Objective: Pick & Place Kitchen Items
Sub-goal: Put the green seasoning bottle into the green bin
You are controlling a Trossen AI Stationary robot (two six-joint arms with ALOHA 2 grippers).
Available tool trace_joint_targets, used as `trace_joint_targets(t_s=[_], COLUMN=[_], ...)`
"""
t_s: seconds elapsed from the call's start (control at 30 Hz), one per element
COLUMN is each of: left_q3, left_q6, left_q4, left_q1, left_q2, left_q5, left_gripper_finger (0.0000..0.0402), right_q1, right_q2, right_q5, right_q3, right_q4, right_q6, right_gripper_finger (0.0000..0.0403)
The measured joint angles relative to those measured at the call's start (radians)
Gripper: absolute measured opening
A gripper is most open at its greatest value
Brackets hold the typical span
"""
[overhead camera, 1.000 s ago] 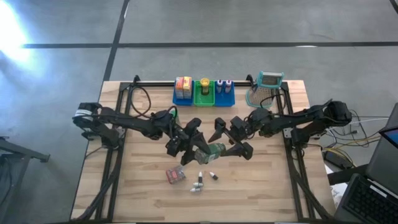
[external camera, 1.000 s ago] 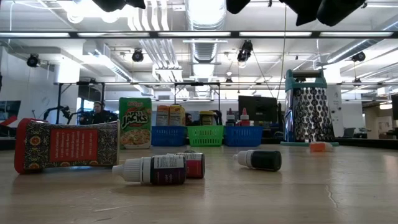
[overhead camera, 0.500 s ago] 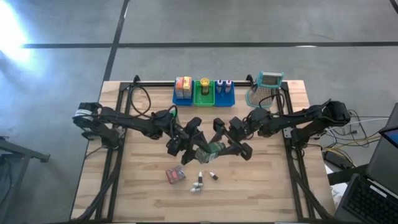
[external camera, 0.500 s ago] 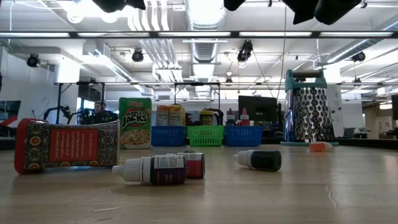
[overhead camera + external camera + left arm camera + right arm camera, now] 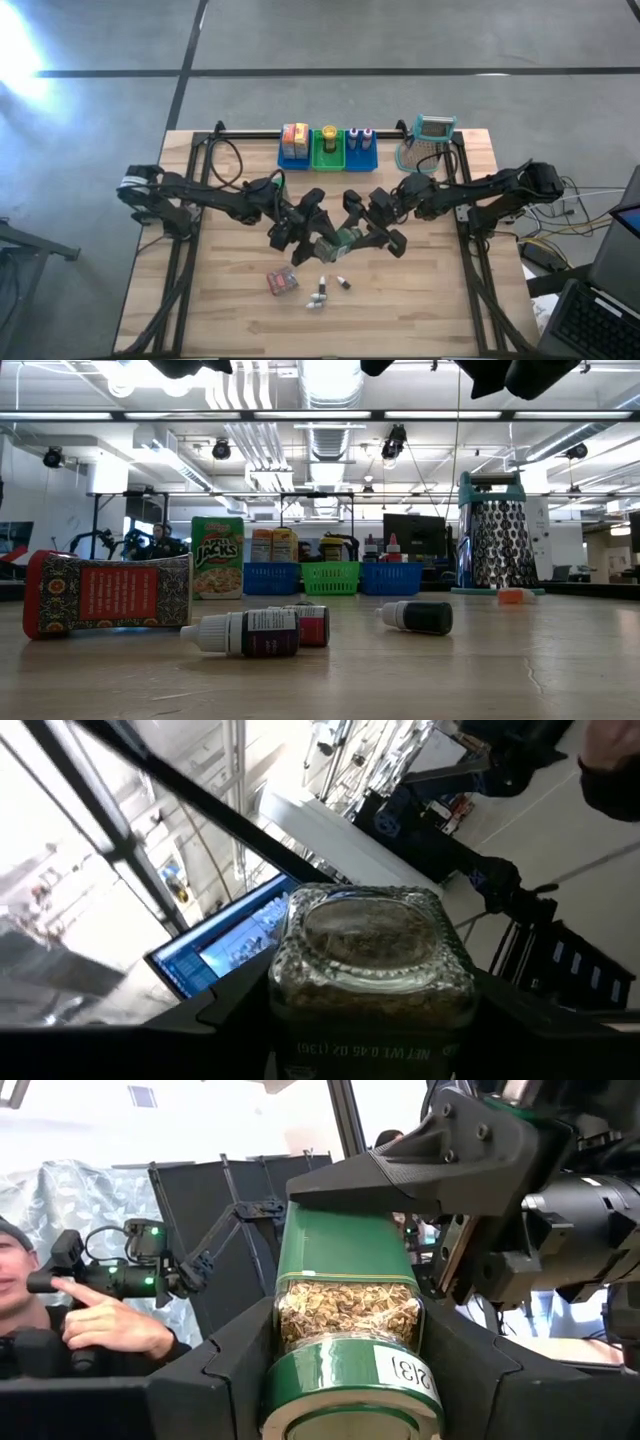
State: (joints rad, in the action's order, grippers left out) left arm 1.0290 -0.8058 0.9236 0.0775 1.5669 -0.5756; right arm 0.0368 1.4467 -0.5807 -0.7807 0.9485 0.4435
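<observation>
My left gripper (image 5: 318, 243) is clamped on a green-capped spice jar (image 5: 341, 240), holding it up over mid-table. My right gripper (image 5: 362, 233) has its fingers around the same jar's other end. Below it, a red packet (image 5: 282, 282) and small bottles (image 5: 319, 295) lie on the wooden table (image 5: 430, 300).

Green-capped clear jar of dried flakes (image 5: 343, 240), airborne above mid-table, lying sideways, held at both ends. Patterned red packet (image 5: 107, 593) flat on the near table. Three small dropper bottles (image 5: 243, 633) and (image 5: 417, 617) lying on their sides. Green cereal box (image 5: 218, 557) upright behind them. Orange boxes (image 5: 294, 136) and small bottles (image 5: 359, 136) stand in the bins.
</observation>
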Motion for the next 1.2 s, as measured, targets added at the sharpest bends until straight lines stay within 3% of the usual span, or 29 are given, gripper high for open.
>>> trace_joint_targets(t_s=[0.2, 0.47, 0.63, 0.87, 1.0, 1.2], left_q3=[0.018, 0.049, 0.05, 0.05, 0.05, 0.05], left_q6=[0.104, 0.142, 0.068, 0.022, 0.058, 0.265], left_q4=[-0.03, -0.11, -0.12, -0.254, -0.381, -0.607], left_q1=[0.002, 0.019, 0.057, 0.128, 0.176, 0.234], left_q2=[0.0, -0.002, -0.02, -0.111, -0.198, -0.345], left_q5=[0.013, 0.06, 0.06, 0.076, 0.264, 0.563], left_gripper_finger=[0.0251, 0.0311, 0.0329, 0.033, 0.033, 0.033], right_q1=[0.0, 0.0, 0.0, 0.0, -0.014, -0.067], right_q2=[0.0, -0.002, -0.002, -0.032, -0.066, -0.133], right_q5=[-0.004, -0.004, -0.003, -0.024, -0.025, 0.029], right_q3=[0.0, 0.0, 0.0, 0.001, 0.001, 0.001], right_q4=[0.005, -0.006, -0.007, -0.021, -0.154, -0.455], right_q6=[0.001, 0.001, 0.001, -0.009, -0.055, -0.155], right_gripper_finger=[0.0193, 0.0194, 0.0193, 0.0193, 0.0194, 0.0194])
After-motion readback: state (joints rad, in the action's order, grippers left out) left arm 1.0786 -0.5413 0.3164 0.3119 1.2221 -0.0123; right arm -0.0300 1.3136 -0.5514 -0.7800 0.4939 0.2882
